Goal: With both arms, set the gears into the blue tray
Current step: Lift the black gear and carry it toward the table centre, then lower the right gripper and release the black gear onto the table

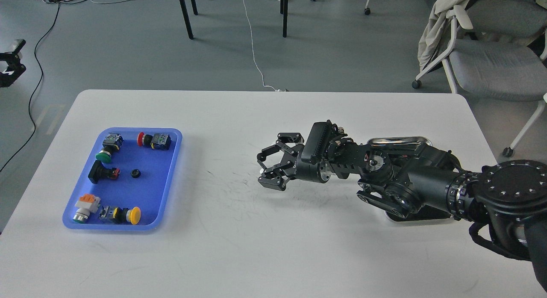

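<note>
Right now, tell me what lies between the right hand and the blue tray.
Head view: only bare white table between the right hand and the blue tray.

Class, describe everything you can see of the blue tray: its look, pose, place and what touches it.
The blue tray is a rectangular tray with rounded corners and a low rim; it looks like plastic. It lies flat on the left part of the white table, its long sides running away from the camera, slightly slanted. Inside lie five push-button switches with green, red, yellow and other caps, and one small black gear near the middle. Neither hand touches it.
</note>
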Robot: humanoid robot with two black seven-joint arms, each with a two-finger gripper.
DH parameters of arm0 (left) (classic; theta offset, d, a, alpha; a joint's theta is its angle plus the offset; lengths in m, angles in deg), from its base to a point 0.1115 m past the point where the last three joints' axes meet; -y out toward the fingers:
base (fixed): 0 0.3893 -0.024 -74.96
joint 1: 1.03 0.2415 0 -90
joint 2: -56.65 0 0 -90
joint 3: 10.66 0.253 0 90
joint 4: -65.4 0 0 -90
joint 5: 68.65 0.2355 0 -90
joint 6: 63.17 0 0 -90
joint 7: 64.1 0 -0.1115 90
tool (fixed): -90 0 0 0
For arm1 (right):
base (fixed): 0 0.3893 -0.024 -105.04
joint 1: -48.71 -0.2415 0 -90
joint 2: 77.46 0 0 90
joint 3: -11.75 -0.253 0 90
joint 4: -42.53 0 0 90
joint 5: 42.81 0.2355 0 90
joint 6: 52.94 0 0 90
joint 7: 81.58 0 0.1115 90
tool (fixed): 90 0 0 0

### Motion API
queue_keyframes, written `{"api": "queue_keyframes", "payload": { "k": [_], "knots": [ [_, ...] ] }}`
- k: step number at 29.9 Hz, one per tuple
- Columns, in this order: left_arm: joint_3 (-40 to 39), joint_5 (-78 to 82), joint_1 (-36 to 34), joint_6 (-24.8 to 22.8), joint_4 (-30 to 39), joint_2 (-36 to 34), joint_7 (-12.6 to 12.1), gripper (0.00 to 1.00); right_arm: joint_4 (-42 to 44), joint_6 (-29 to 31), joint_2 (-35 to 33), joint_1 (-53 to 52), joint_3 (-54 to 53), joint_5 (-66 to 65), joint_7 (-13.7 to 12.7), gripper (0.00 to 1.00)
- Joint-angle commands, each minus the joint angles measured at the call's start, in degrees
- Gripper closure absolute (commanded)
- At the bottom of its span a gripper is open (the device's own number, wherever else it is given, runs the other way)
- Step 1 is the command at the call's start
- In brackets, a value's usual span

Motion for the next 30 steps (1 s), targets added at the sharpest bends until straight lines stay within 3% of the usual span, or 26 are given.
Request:
{"api": "queue_keyframes", "payload": {
  "k": [1, 5, 16, 30],
  "knots": [
    [0.0, -2.1, 0.2, -0.1, 0.9, -0.9, -0.5, 0.01, 0.2, 0.0, 0.0, 0.7, 0.6, -0.2, 0.3, 0.99],
    [0.0, -4.5, 0.2, -1.1, 1.1, -0.4, -2.4, 0.01, 0.1, 0.0, 0.0, 1.0, 1.2, -0.3, 0.7, 0.99],
    [-0.3, -5.8, 2.3, -0.7, 1.2, 4.2, -2.6, 0.01, 0.0, 0.0, 0.0, 1.0, 5.2, -0.9, 1.3, 0.99],
    [-0.6, -5.6, 2.7, -1.1, 1.2, 4.0, -2.5, 0.01, -0.1, -0.2, 0.0, 1.0, 6.4, -1.4, 1.9, 0.97]
  ]
}}
